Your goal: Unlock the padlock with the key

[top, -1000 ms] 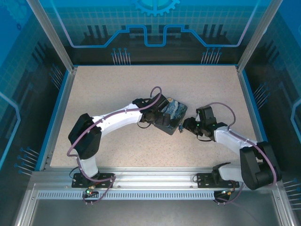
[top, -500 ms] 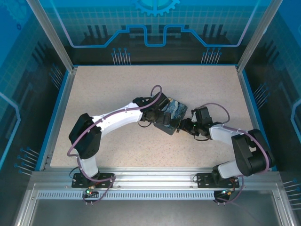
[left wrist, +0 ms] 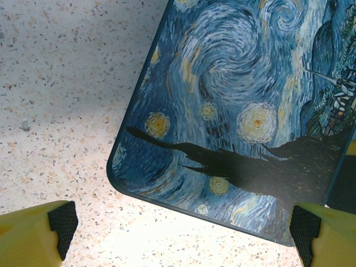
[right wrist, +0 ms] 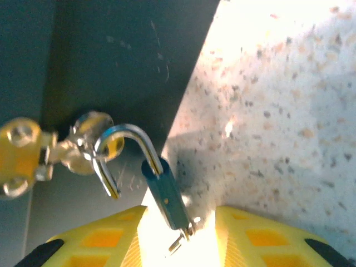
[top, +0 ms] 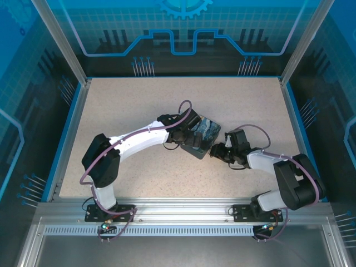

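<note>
The right claw (right wrist: 178, 214), slightly parted, straddles the padlock (right wrist: 166, 194), its key (right wrist: 182, 236) a glare-washed glint at the bottom. The shackle hooks a ring (right wrist: 92, 139) on the box's (right wrist: 111, 55) dark side. The left claw (left wrist: 182, 225) gapes over the painted box top, fingers cropped.

We record a box (top: 204, 131) with a starry-night painted lid lying flat near the middle of the speckled surface (top: 128, 100). The lid has rounded corners and the sides are dark. A brass-coloured latch fitting (right wrist: 22, 150) is fixed to one dark side.
</note>
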Tool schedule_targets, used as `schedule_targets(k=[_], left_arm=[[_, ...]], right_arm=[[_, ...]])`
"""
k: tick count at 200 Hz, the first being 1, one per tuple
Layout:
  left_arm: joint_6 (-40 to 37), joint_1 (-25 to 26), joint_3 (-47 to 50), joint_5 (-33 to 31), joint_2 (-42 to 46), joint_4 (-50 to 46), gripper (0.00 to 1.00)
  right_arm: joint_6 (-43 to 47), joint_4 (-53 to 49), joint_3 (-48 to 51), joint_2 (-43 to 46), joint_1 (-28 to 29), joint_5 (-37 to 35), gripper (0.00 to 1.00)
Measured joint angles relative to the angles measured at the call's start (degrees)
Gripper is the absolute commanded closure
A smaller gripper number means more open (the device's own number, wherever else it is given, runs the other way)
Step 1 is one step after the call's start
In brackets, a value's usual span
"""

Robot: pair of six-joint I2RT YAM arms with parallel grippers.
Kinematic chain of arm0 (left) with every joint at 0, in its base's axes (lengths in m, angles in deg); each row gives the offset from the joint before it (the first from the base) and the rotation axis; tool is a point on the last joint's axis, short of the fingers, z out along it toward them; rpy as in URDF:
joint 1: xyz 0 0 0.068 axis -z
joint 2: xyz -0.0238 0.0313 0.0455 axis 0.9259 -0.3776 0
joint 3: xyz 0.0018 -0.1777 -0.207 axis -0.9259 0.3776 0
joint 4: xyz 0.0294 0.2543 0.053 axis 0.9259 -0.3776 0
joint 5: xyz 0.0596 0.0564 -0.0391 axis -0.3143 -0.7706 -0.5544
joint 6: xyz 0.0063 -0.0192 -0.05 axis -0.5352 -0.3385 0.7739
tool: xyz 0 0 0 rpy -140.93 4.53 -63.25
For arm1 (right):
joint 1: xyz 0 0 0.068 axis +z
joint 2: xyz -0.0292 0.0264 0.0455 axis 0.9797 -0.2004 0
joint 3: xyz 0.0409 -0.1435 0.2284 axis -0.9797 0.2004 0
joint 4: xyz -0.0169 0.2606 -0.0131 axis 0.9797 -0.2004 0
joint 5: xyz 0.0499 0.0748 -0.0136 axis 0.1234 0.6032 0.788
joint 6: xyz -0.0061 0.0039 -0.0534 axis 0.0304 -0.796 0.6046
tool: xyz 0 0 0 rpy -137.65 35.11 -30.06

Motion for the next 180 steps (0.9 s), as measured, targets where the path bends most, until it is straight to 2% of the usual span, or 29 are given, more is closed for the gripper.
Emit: schedule_targets(k=[59, 180], left_arm=[[-0.02, -0.33, 0.00, 0.04, 0.00, 0.07, 0.01], [-0.04, -1.95, 0.00, 1.49, 0.00, 0.74, 0.01]], right_arm=[[-0.87, 0.04, 1.42, 5.07, 1.31, -2.43, 0.59], [0.28, 0.09, -1.57, -1.66, 2.86, -4.37, 0.64]])
